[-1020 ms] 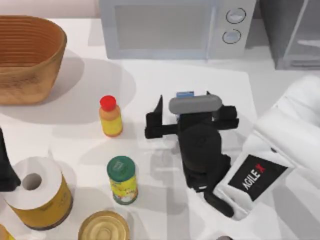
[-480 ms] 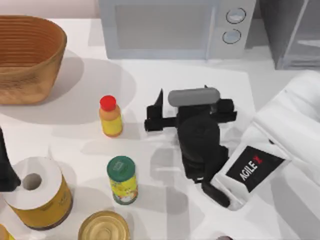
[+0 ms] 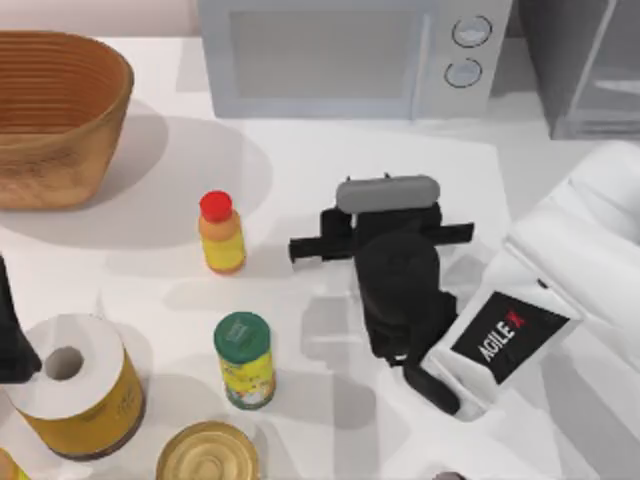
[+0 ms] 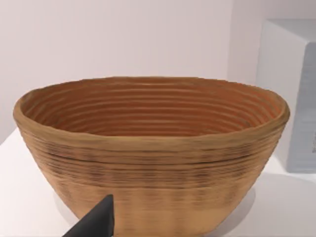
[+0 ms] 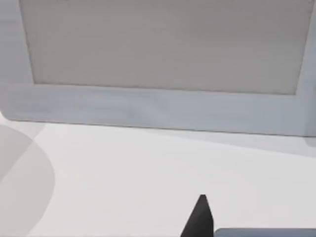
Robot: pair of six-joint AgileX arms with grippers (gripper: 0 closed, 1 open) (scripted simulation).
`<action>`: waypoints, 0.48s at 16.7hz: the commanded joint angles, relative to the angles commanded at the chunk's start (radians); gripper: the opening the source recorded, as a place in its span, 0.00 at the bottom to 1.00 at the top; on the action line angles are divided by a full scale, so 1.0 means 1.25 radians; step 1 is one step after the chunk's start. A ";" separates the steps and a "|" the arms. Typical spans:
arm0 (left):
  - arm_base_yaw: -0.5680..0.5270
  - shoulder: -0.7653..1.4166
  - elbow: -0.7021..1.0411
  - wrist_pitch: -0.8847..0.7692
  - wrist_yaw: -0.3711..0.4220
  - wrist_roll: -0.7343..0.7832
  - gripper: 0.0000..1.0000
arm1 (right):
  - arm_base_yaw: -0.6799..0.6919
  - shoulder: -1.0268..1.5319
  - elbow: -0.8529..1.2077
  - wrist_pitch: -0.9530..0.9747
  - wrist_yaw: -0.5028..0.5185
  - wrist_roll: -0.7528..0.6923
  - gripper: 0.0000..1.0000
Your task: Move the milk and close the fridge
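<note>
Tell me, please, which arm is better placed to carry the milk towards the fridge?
The right one, probably: its gripper hangs mid-table, near the fridge, while the left arm sits at the table's left edge.

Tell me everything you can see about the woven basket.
The basket is a tan-brown oval bowl of ribbed, coiled-looking bands, widening to a thick rim. It stands upright and open on the white table, at the top view's far left, left of the microwave. What shows of its inside holds nothing, and only the table is seen touching it.
</note>
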 joint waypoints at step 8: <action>0.000 0.000 0.000 0.000 0.000 0.000 1.00 | 0.000 0.000 0.000 0.000 0.000 0.000 0.00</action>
